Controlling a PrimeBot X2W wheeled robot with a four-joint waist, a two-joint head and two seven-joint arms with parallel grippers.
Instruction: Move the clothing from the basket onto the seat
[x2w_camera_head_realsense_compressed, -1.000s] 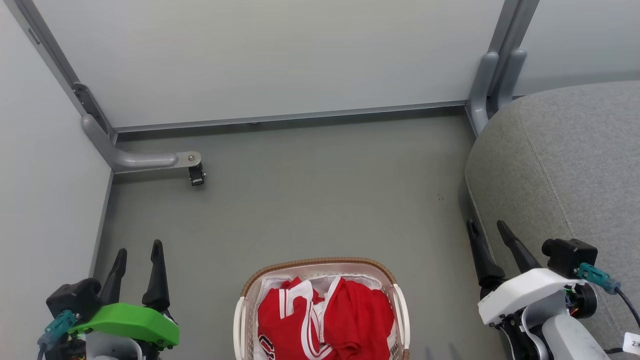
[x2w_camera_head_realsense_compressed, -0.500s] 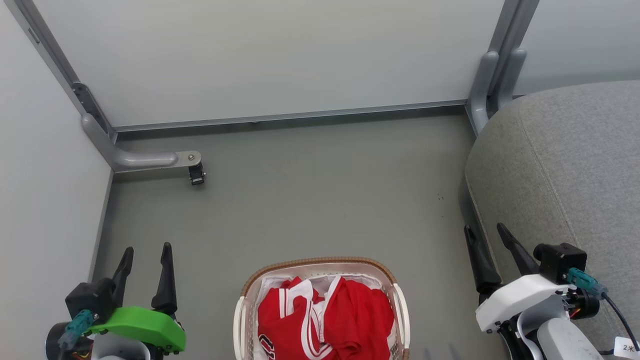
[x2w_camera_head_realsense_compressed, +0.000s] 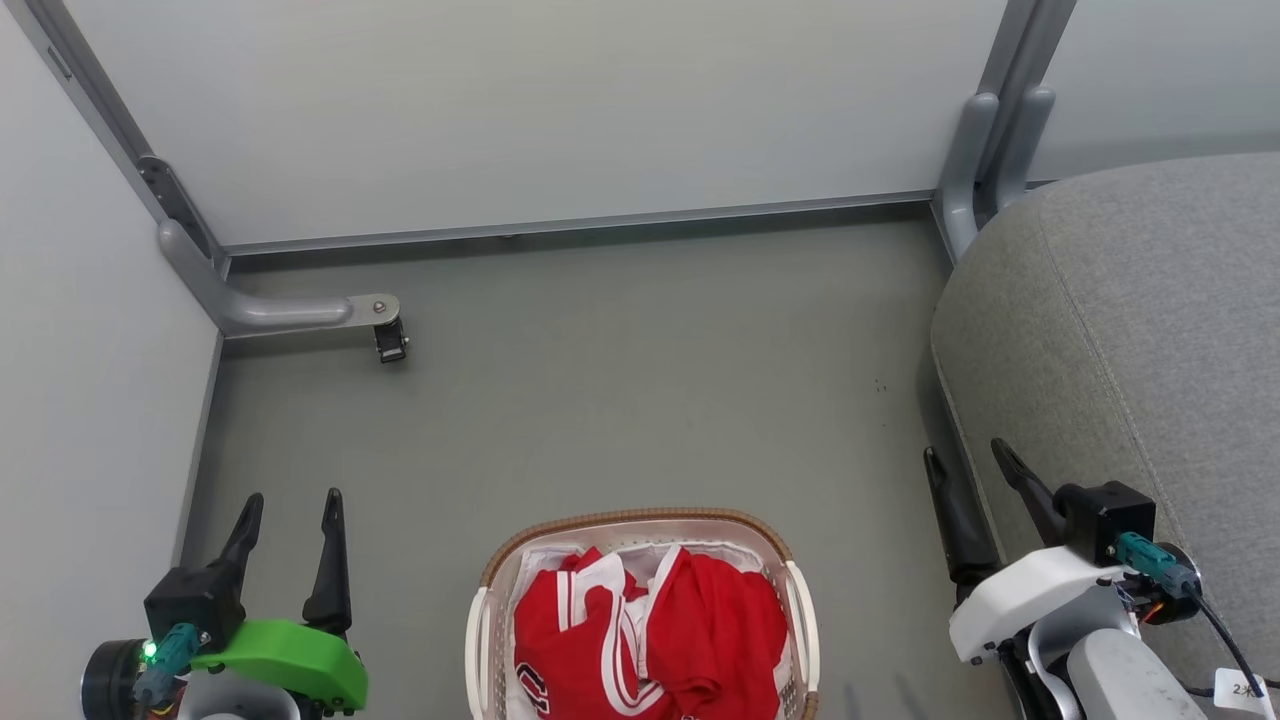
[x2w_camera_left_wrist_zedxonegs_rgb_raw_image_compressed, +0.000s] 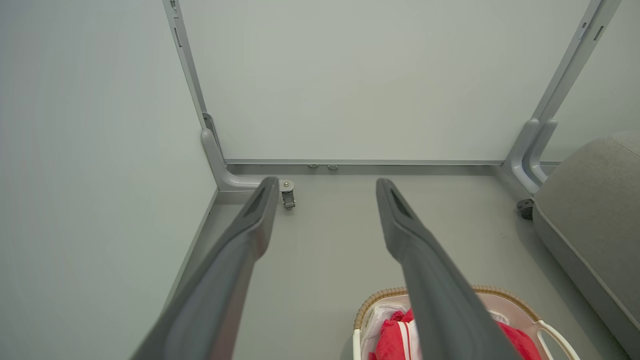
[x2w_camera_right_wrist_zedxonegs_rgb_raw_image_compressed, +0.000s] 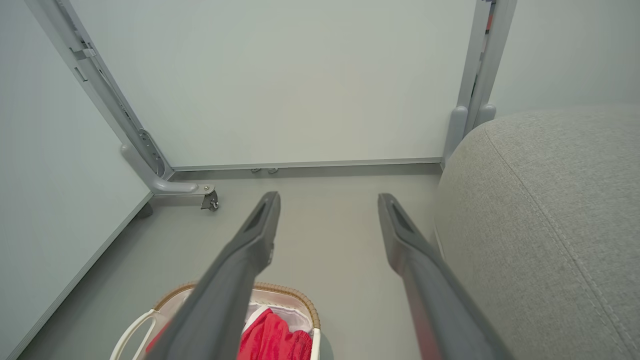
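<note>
Take the basket (x2w_camera_head_realsense_compressed: 640, 516) as your landmark. It is an oval of white perforated plastic with a brown woven rim and a slot handle at each side. The clothing (x2w_camera_head_realsense_compressed: 650, 640) lies inside it, soft red fabric in crumpled folds with white stripes and trim. A white sheet (x2w_camera_head_realsense_compressed: 542, 560) shows between the red cloth and the basket's far wall. To the basket's right rises the seat (x2w_camera_head_realsense_compressed: 1130, 350), a big grey cushion of coarse weave with rounded edges and a stitched seam. A strip of floor (x2w_camera_head_realsense_compressed: 620, 400) separates the two.

Your left end effector (x2w_camera_head_realsense_compressed: 294, 497) hangs over the floor to the basket's left, its two long dark fingers spread wide, holding and touching nothing. Your right end effector (x2w_camera_head_realsense_compressed: 965, 448) hangs to the basket's right, just beside the seat's rounded edge, also spread wide and empty. You cannot tell whether its outer finger brushes the cushion.

Beyond the basket the smooth grey floor runs open to a pale panel (x2w_camera_head_realsense_compressed: 550, 110) in a metal frame. Off to the basket's far left, a small black caster (x2w_camera_head_realsense_compressed: 390, 343) sits under a grey bracket at the frame's corner.
</note>
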